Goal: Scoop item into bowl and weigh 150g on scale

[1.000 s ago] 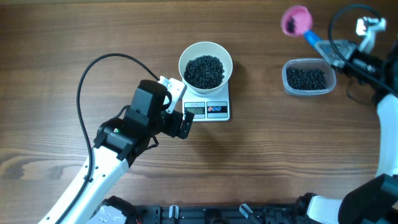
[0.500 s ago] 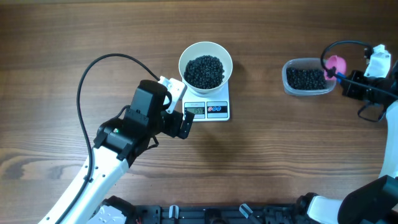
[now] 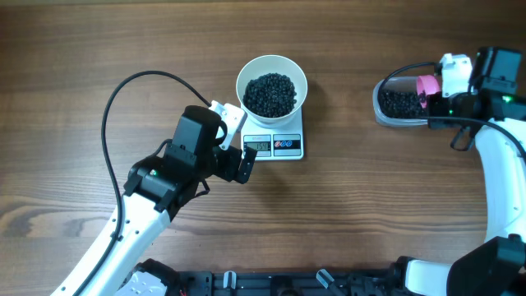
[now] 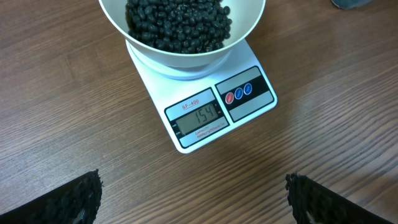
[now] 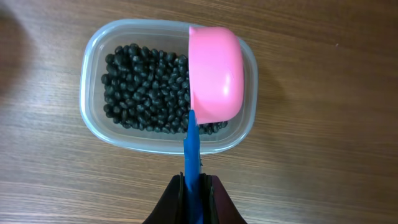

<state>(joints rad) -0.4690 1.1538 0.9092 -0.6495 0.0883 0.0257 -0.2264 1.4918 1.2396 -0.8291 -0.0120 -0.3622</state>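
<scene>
The white bowl (image 3: 272, 61) stands on the scale (image 3: 288, 145), holding a heap of black beans (image 3: 270, 94). In the left wrist view the scale (image 4: 249, 93) displays 154 below the bowl (image 4: 186, 55). My left gripper (image 3: 238, 141) hovers just left of the scale's front, open and with nothing in it (image 4: 193, 190). At the right, my right gripper (image 3: 449, 97) is shut on the blue handle of a pink scoop (image 5: 214, 71). The scoop hangs over the right part of the clear tub (image 5: 93, 50), its pink back facing the wrist camera. More beans (image 5: 143, 87) lie in that tub.
The clear tub (image 3: 380, 105) stands on the wooden table at the right. A black cable (image 3: 115, 99) loops left of the bowl. The right arm's white link (image 3: 501, 177) runs down the right edge.
The right arm swung the pink scoop from the far side of the table down and right, over the tub. The left arm, bowl and scale stayed still.
</scene>
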